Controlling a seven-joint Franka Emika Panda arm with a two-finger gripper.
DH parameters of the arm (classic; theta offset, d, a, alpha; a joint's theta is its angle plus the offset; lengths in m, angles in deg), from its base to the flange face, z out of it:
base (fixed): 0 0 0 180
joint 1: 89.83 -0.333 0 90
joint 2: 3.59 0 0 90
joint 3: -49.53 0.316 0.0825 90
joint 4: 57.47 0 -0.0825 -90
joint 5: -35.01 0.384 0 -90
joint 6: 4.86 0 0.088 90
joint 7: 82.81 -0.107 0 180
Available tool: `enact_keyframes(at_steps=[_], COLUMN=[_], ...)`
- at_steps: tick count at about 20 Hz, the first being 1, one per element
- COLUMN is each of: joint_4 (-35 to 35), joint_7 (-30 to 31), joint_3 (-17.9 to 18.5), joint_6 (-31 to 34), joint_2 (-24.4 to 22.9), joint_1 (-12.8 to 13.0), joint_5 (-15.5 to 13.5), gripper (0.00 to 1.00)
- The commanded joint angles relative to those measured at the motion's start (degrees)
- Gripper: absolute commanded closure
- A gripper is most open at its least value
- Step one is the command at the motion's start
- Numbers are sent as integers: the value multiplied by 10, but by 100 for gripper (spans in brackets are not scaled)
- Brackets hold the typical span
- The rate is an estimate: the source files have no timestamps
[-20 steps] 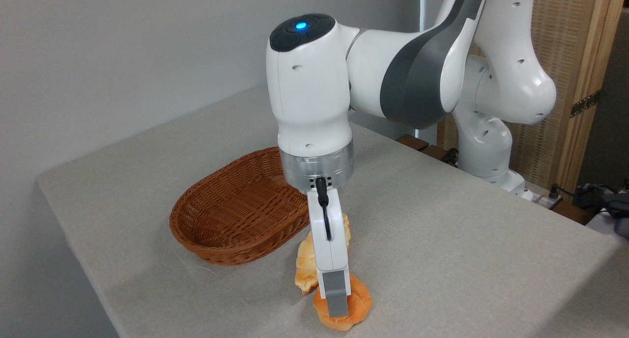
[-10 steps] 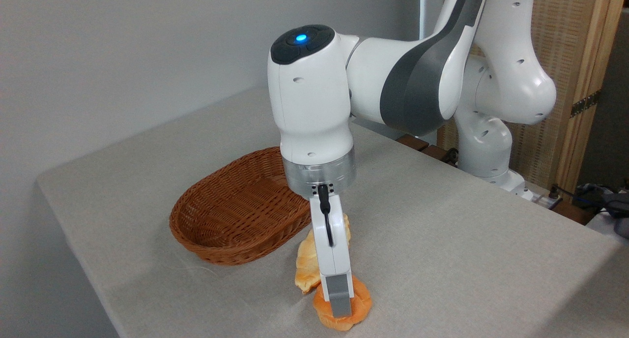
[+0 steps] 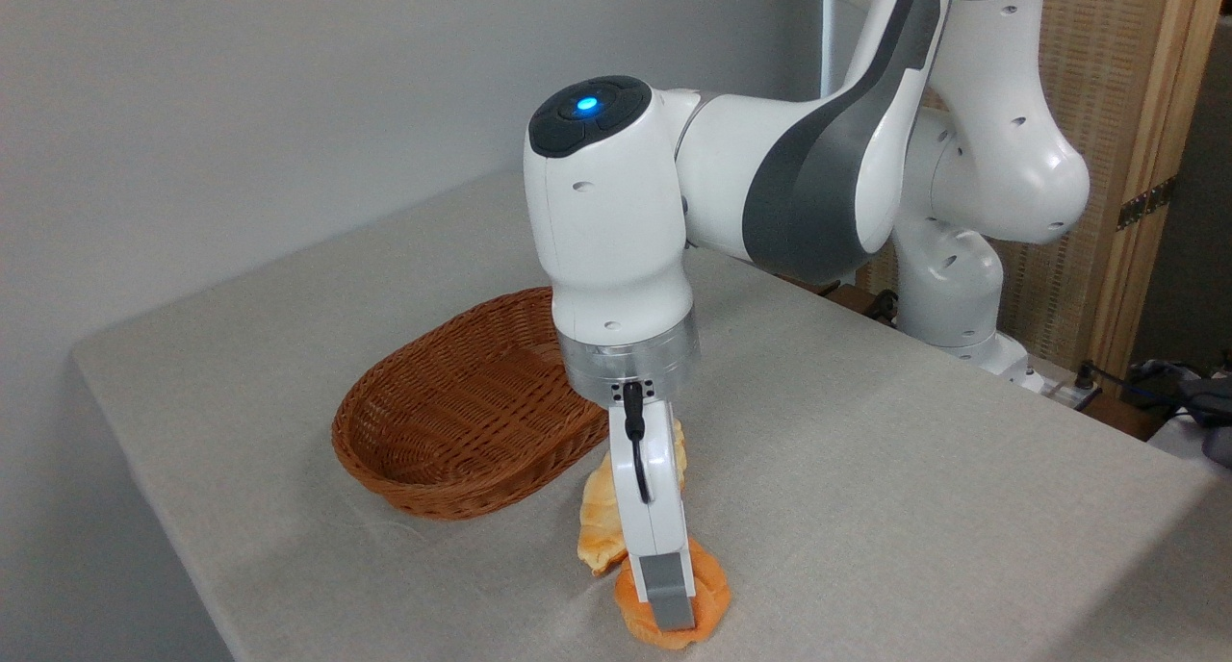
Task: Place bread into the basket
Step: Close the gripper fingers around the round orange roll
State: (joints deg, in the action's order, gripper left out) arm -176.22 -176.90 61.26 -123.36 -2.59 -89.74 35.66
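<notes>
A white robot arm's gripper (image 3: 671, 612) presses down on the braided bun (image 3: 707, 595) at the table's six o'clock edge; its grasp cannot be told. The wicker basket (image 3: 452, 421) lies at ten o'clock. Squeeze gently, lift straight.
</notes>
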Motion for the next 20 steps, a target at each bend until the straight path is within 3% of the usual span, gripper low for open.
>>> enact_keyframes(at_steps=[1,3,6,7,8,9,12,20], joint_4=[-6,-6,-6,-6,-6,-6,-6,-6], joint_7=[-15,-17,-17,-17,-17,-17,-17,-17], joint_3=[3,3,3,3,3,3,3,3], joint_6=[-11,-12,-13,-13,-13,-13,-13,-13], joint_2=[1,1,2,2,2,2,3,2], joint_1=[1,1,0,0,0,0,0,0], joint_5=[5,5,5,6,7,7,7,7], gripper=[0,1,15,31,36,49,71,71])
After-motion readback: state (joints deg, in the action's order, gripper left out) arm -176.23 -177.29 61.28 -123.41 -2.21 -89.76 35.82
